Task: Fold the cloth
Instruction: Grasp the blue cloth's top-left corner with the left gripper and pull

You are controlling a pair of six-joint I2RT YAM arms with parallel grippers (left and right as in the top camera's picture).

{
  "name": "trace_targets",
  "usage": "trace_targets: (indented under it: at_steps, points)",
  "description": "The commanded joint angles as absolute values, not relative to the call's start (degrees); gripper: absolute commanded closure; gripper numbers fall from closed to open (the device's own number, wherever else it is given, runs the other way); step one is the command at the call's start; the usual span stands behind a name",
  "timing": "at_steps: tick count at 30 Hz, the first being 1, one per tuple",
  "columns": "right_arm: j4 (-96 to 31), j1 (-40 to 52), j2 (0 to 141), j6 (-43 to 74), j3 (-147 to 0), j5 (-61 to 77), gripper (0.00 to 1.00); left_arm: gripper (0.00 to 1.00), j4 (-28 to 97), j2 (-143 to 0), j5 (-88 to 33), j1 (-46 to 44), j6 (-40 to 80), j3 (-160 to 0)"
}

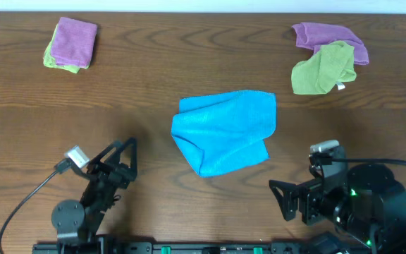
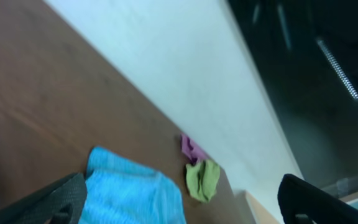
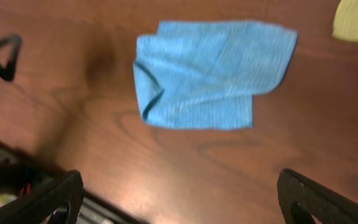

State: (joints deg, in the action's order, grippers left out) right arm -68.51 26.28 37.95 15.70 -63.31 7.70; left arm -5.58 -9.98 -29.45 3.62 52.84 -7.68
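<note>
One big brown wooden worktop (image 1: 189, 88) fills the view from above. In the middle of it lies the blue cloth (image 1: 224, 130). It is doubled over, but not neatly. The edges do not line up, and the lower left corner bulges out in a soft roll. Nothing touches it. The right wrist view shows it flat on the wood, with a curled fold at its left side.

Two black arms sit at the near edge, apart from the cloth. The left hand (image 1: 122, 152) is down on the left. Its two fingers are spread wide and it holds nothing. The right hand (image 1: 280, 200) is down on the right, also spread wide and holding nothing.

At the far left a purple rag (image 1: 75, 39) lies on top of a green rag (image 1: 51, 60). At the far right a crumpled purple towel (image 1: 330, 35) touches a green towel (image 1: 321, 69). The green towel has a little white tag (image 1: 342, 86) at its edge. Any writing on the tag is too small to read.
</note>
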Motion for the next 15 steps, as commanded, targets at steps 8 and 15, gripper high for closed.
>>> trace_targets:
  at_steps: [8,15]
  points:
    - [-62.35,26.65,38.26,15.44,-63.81,3.11,0.01,0.05,-6.26,-57.63,-32.8,-4.47,29.82,-33.82]
    - [-62.26,26.63,38.26,16.32,-63.81,-0.54,0.01,0.07,9.98,-88.03,-24.4,-12.19,13.56,-64.2]
